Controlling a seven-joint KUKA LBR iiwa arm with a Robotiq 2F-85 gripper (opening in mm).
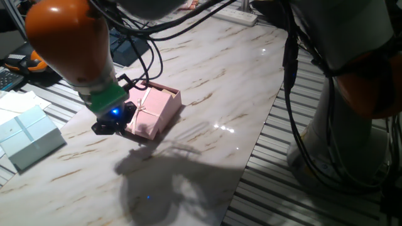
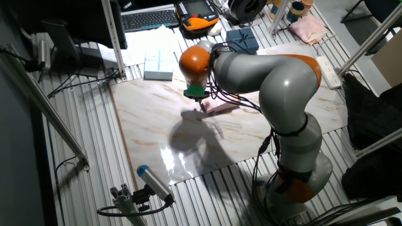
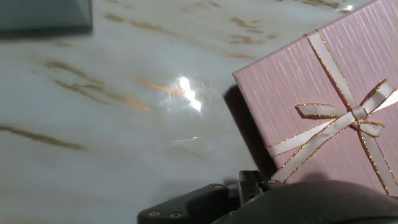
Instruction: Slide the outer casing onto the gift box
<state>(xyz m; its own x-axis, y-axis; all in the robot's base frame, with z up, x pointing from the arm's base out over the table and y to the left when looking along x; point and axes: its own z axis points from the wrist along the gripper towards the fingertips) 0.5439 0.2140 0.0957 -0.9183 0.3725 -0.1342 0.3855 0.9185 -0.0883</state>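
Gripper (image 3: 249,190) housing fills the hand view's bottom edge, dark metal and rounded plastic; it's shut, on nothing. It sits at the casing (image 3: 323,106) edge, prob. to grip or nudge it. Casing lies mid-table (image 1: 239,81), tilted, one side raised, resting on the gift box (image 1: 168,94), whose corner pokes out behind, i.e. not seated square yet. Casing is pale pink ribbed card, square, w/ cream gold-edged ribbon cross and bow (image 3: 357,115). Table is glossy marble-look, brown veins, glare. Blue-green box (image 1: 28,135) sits well apart.
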